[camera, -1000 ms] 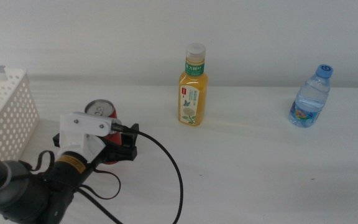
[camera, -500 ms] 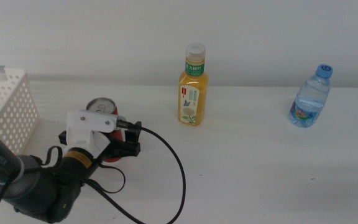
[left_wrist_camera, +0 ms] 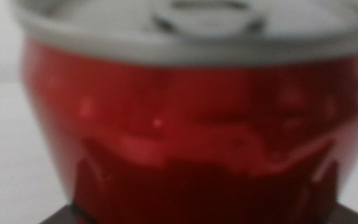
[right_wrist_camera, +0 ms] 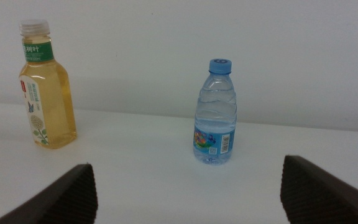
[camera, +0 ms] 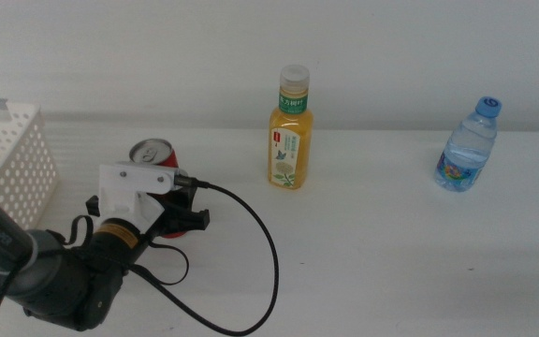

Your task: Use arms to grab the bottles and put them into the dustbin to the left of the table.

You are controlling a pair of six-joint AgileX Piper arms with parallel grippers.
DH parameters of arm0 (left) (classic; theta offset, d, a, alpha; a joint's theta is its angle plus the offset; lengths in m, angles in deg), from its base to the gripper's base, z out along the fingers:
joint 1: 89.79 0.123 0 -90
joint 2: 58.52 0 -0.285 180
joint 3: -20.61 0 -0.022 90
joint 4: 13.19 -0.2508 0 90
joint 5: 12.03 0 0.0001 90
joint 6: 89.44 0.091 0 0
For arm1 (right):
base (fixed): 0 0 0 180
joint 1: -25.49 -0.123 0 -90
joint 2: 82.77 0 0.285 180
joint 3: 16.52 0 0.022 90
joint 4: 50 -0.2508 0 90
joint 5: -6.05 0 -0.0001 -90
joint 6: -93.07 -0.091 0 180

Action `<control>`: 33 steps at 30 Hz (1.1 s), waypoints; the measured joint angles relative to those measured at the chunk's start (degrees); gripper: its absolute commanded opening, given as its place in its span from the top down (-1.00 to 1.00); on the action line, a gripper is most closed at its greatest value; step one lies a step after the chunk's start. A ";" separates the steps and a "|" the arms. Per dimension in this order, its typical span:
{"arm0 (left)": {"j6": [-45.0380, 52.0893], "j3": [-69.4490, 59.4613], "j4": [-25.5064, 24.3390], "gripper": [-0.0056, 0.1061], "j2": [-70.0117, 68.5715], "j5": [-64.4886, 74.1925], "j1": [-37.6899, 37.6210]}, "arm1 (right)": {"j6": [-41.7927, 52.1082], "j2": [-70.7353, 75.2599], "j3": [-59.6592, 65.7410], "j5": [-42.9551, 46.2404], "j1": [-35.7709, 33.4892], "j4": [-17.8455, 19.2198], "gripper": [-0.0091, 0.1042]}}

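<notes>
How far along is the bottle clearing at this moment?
Nothing visibly binned yet. In hand: left gripper at the red can, which fills its wrist view beside the dustbin. Left: juice bottle and water bottle stand upright; right gripper waits open.

can (camera: 153, 155) – red (silver top) | juice bottle (camera: 290, 131) – orange, green label | water bottle (camera: 468, 146) – blue cap
</notes>
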 measured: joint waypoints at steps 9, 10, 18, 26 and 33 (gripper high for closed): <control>1.48 -3.87 -1.35 0.93 -5.70 3.77 0.00 | 0.00 0.00 0.00 0.00 0.00 0.00 -0.56; 1.63 -4.57 -1.35 0.93 -7.73 5.71 0.00 | 0.00 0.00 0.00 0.00 0.00 0.00 -0.56; 4.49 -5.52 -1.08 0.93 -27.89 32.65 0.00 | 0.00 0.00 0.00 0.00 0.00 0.00 -0.56; 5.40 0.80 2.73 0.93 -44.01 69.78 0.83 | 0.00 0.00 0.00 0.00 0.00 0.00 -0.56; 13.65 21.53 2.82 0.93 -44.47 106.28 8.39 | 0.00 0.00 0.00 0.00 0.00 0.00 -0.56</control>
